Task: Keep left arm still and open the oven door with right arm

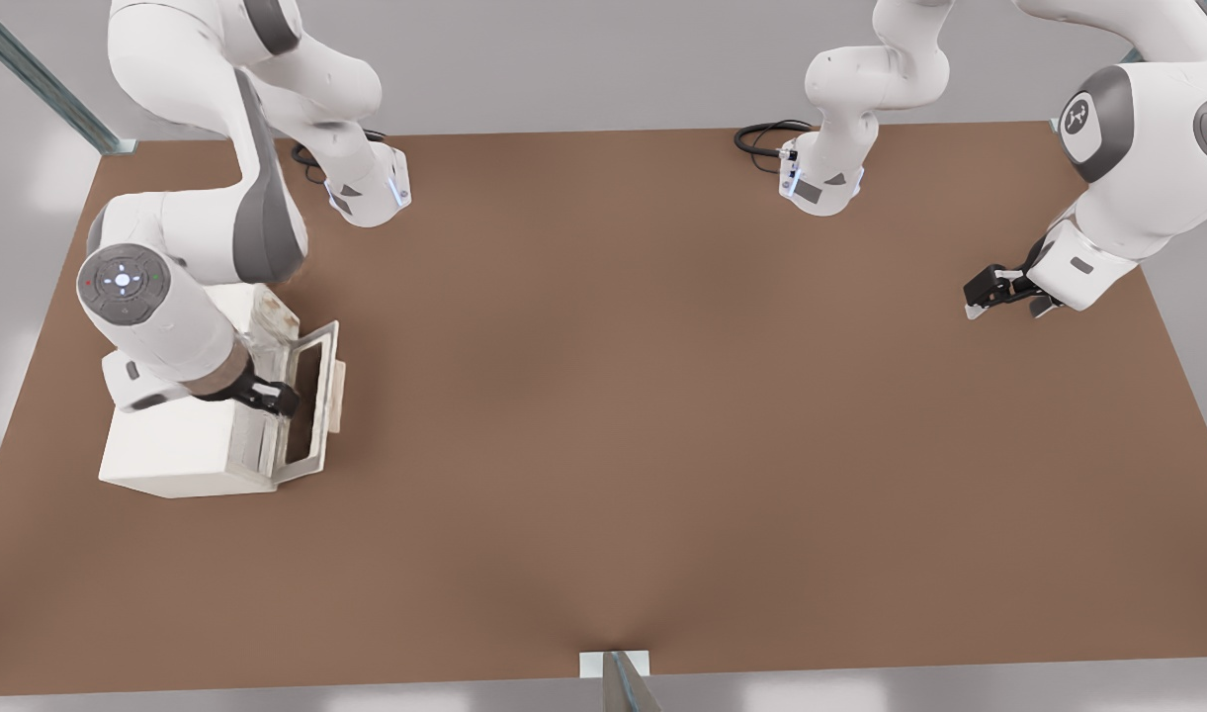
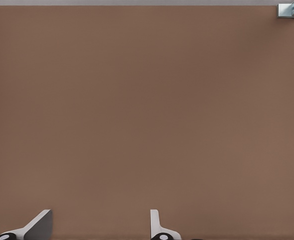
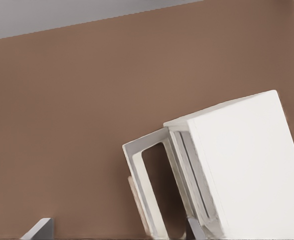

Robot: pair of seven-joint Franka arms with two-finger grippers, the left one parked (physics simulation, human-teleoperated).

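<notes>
The cream oven (image 1: 183, 445) stands on the table at the front view's left. Its oven door (image 1: 304, 467) is swung partly away from the body, a wedge-shaped gap behind it, and the beige bar handle (image 1: 339, 396) faces outward. The right arm (image 1: 168, 316) reaches over the oven top. My gripper (image 1: 277, 399) sits at the door's upper edge and is open. In the right wrist view the oven (image 3: 246, 170) and door frame (image 3: 133, 165) show, with one fingertip (image 3: 39, 230) outside the door and the other in the gap behind it.
The brown table (image 1: 662, 396) stretches wide to the front view's right of the oven. The left arm's gripper (image 1: 1003, 292) hangs over the table's far right. Both arm bases (image 1: 820, 183) and black cables (image 1: 761, 133) sit along the back edge.
</notes>
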